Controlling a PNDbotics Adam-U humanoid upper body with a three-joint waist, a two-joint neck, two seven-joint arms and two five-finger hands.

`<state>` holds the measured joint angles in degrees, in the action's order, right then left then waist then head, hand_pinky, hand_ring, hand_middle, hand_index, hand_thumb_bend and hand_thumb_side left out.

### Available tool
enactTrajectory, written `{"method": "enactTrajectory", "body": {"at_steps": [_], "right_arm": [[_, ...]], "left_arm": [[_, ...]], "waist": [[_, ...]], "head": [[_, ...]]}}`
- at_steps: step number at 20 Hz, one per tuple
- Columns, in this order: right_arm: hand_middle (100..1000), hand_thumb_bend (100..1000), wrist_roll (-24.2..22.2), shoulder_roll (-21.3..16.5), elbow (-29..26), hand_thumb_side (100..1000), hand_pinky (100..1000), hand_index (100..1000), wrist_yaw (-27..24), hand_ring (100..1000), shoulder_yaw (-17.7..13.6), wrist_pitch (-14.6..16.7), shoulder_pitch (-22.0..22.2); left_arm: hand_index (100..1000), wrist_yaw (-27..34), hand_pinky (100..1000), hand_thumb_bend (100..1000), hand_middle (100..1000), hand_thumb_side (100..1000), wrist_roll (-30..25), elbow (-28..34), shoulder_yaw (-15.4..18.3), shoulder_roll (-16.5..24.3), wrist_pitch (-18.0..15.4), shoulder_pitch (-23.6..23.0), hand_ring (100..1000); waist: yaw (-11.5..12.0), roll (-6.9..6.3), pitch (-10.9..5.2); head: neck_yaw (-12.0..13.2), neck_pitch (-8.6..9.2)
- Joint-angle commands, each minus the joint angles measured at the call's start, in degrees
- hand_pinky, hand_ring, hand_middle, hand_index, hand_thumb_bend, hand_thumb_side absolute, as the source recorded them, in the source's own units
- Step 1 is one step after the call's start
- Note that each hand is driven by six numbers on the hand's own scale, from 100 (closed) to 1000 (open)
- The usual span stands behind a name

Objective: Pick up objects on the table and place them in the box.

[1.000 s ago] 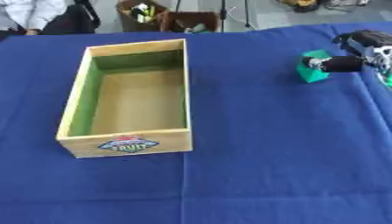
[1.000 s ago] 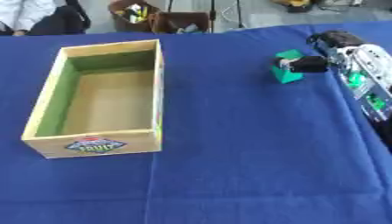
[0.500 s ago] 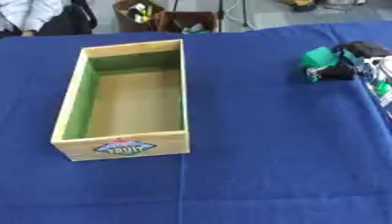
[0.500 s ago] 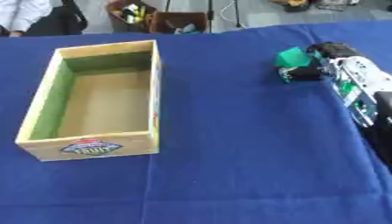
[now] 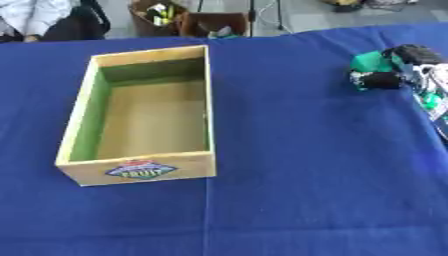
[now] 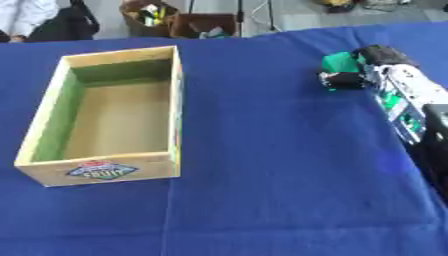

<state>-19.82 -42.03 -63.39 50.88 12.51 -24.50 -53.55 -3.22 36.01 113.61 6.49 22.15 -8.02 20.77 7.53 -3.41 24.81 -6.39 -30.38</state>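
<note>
Green shows between the dark fingers of the right hand (image 6: 363,67) at the far right of the surface (image 5: 289,150): a small green object (image 6: 339,63), and the fingers curl round it, thumb tucked against its near side. Whether it rests on the blue cloth or hangs just above it, I cannot tell. The hold looks like a side grasp, palm to the object's right, which would let the arm carry it leftward. The wooden box (image 5: 144,112) sits well apart to the left, open side up and empty inside (fruit label on its near wall), ready to receive it. The left hand appears in neither view.
</note>
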Motion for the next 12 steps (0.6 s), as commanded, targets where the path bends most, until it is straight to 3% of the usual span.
{"method": "enactTrajectory", "body": {"at_steps": [1,4,8,12], "right_arm": [[659,169,2.0,-1.2,-1.7,777,882,784,-1.3,910,-0.4,-0.6,-1.0],[621,100,2.2,-1.4,-1.8,699,879,754,-2.0,900,0.0,-0.8,-0.8],[578,100,2.0,-1.5,-2.3,611,877,709,-2.5,880,0.3,-1.2,-0.7],[552,100,2.3,-1.6,-3.4,580,876,677,-3.2,868,0.4,-1.7,-0.8]], "left_arm": [[866,0.1,615,100,817,1000,-0.1,1.0,0.0,1.1,-0.1,0.7,735],[865,0.1,616,100,817,1000,-0.2,1.0,0.0,1.1,-0.2,0.8,735],[865,0.1,616,100,818,1000,-0.1,1.0,0.1,1.1,-0.2,0.8,735],[865,0.2,617,100,819,1000,0.0,1.0,0.1,1.0,-0.2,1.0,735]], "waist": [[0.0,0.12,-1.14],[-0.1,0.22,-1.23],[-0.2,0.22,-1.32],[-0.3,0.3,-1.43]], "head": [[0.1,0.29],[0.2,0.36],[0.2,0.31],[0.4,0.21]]}}
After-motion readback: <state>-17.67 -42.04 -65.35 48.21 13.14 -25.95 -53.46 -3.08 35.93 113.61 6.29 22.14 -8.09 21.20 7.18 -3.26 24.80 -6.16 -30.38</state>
